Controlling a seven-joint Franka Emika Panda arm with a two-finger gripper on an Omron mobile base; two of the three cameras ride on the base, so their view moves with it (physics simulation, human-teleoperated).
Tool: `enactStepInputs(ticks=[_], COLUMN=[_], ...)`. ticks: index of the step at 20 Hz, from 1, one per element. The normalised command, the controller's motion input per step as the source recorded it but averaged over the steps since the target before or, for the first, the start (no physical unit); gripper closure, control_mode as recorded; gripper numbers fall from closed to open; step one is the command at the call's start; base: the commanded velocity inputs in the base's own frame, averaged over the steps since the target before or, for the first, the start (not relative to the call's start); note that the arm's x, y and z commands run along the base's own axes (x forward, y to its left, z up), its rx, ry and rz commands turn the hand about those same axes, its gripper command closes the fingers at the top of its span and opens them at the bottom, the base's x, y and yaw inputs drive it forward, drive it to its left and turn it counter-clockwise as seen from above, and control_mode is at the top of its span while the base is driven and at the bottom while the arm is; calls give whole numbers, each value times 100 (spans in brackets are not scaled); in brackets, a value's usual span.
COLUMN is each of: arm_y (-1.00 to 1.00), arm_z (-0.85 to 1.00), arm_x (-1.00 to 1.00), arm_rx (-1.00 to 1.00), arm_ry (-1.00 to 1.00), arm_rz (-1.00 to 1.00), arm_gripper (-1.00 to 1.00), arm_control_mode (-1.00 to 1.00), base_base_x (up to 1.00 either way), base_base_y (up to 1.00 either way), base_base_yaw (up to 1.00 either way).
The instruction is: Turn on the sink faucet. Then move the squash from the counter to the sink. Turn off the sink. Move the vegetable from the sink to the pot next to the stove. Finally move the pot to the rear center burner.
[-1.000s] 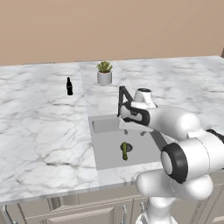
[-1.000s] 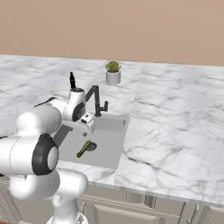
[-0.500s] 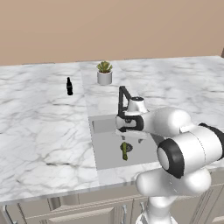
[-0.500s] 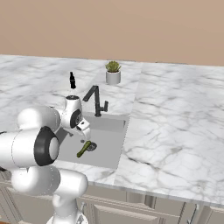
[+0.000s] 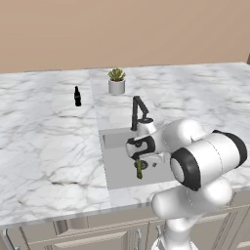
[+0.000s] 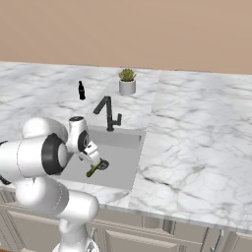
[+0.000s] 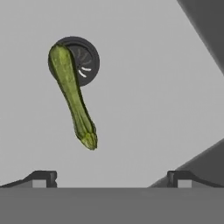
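The squash (image 7: 74, 98), long and green, lies on the grey sink floor (image 7: 144, 109) with one end over the round drain (image 7: 81, 61). In the base views the squash (image 5: 139, 169) (image 6: 93, 169) lies near the sink's front. My gripper (image 7: 111, 178) hangs open above it, the two dark fingertips (image 7: 41, 178) spread wide and the squash lying apart from them toward the left one. The hand (image 5: 142, 149) (image 6: 88, 150) is low inside the basin (image 5: 117, 171), just in front of the black faucet (image 5: 139, 111) (image 6: 108, 112). No water shows at the spout.
A small potted plant (image 5: 116, 81) (image 6: 127, 81) and a dark bottle (image 5: 77, 96) (image 6: 81, 90) stand on the marble counter behind the sink. The basin's walls (image 7: 203, 26) close in around the hand. Open counter stretches left and right of the sink.
The hand has come down from beside the faucet into the basin, toward the front and over the squash. The squash has stayed where it lay.
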Motion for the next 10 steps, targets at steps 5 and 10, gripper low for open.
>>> enactStepInputs(ticks=[5, 10], arm_y=[0, 3], arm_z=[-28, -35], arm_x=[18, 21], arm_rx=[-8, -8], arm_ry=[0, 2], arm_rz=[-1, 0], arm_gripper=[-100, -100], arm_control_mode=[-100, -100], base_base_x=[0, 0], base_base_y=[0, 0], base_base_yaw=[0, 0])
